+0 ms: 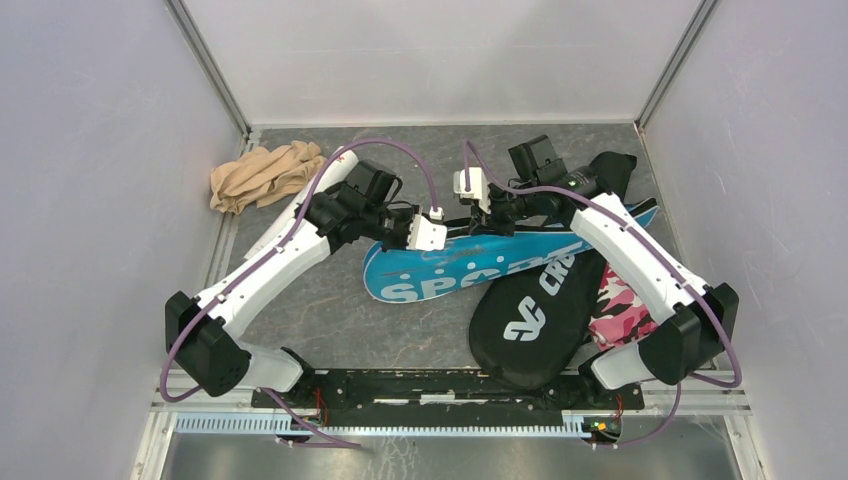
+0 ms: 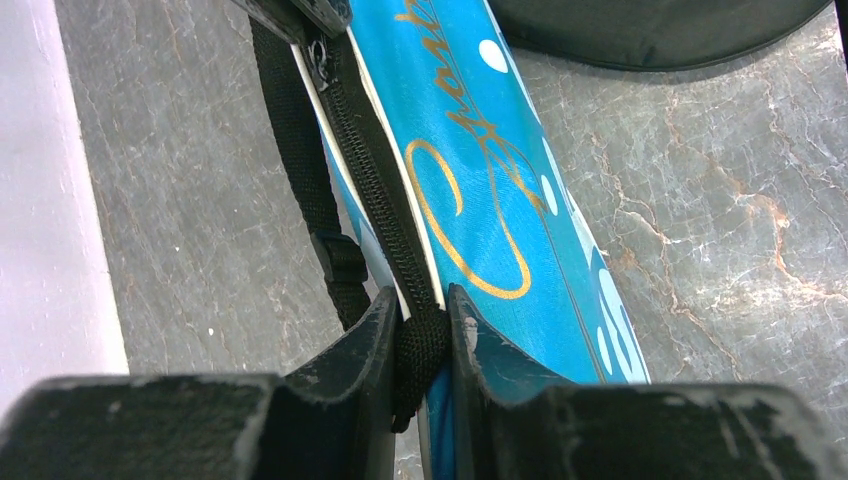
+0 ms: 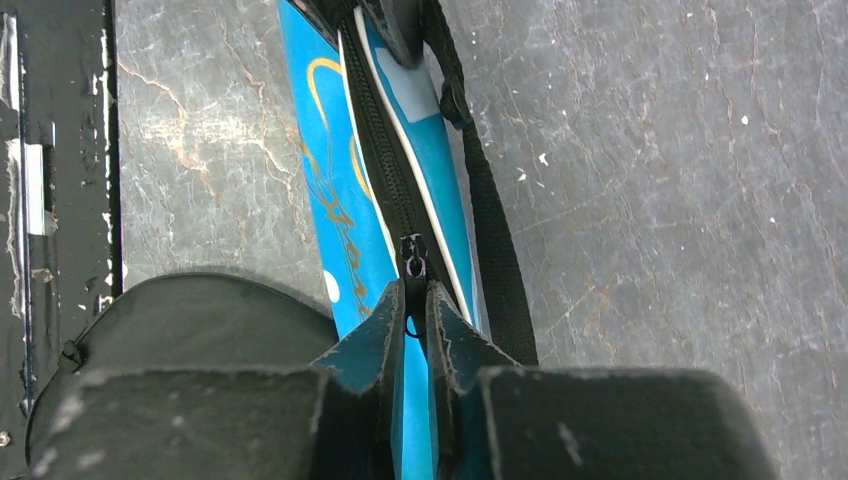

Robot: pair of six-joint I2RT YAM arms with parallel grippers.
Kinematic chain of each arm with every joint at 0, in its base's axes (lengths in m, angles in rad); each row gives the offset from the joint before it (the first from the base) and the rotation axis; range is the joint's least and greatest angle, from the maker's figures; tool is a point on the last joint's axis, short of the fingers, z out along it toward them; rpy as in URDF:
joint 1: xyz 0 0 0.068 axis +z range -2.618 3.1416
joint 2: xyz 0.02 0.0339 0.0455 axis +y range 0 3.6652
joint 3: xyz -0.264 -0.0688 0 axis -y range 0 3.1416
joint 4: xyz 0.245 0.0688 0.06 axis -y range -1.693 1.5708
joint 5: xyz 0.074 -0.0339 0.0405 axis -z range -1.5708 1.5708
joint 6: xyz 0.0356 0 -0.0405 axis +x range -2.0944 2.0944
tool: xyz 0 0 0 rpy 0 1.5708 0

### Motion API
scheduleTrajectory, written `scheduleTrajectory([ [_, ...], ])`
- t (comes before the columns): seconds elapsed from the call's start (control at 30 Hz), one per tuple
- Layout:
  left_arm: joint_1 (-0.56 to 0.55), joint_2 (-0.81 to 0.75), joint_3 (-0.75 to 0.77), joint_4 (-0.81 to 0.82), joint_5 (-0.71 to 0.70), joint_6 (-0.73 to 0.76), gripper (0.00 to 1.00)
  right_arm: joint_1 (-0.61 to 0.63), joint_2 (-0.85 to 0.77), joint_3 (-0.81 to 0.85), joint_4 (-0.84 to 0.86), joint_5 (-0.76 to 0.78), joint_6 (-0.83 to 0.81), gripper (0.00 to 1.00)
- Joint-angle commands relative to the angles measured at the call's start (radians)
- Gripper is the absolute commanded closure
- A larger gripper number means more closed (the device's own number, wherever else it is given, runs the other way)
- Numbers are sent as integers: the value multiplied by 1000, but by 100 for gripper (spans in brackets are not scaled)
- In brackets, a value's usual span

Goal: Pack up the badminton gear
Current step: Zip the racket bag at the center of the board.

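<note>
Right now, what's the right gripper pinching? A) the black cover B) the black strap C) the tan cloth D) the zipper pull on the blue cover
D: the right wrist view shows the right gripper closed on the zipper pull of the blue cover; the black strap is in the left gripper.

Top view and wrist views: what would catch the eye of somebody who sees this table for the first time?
The blue racket-shaped fabric cover with white SPORT lettering lies mid-table. Near its wide end the left pincer clamps its black webbing, and the right pincer pinches the small black zipper pull. A black racket-shaped cover lies to its right, and a crumpled tan cloth sits in the far left corner.
</note>
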Motion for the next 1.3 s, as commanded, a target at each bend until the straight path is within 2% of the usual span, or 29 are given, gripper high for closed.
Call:
scheduleTrajectory([
  [0.0,7,5,-44,-153,-60,64,98,-28,-55,10,-34,41,-39,100],
  [0.3,21,5,-46,-174,-80,87,98,-89,-78,-10,-80,69,-112,100],
  [0.6,60,23,2,-270,-87,124,98,-192,-106,-55,-130,71,-193,100],
  [1.27,223,-22,41,-332,-194,232,98,-341,-114,-37,-217,154,-317,100],
])
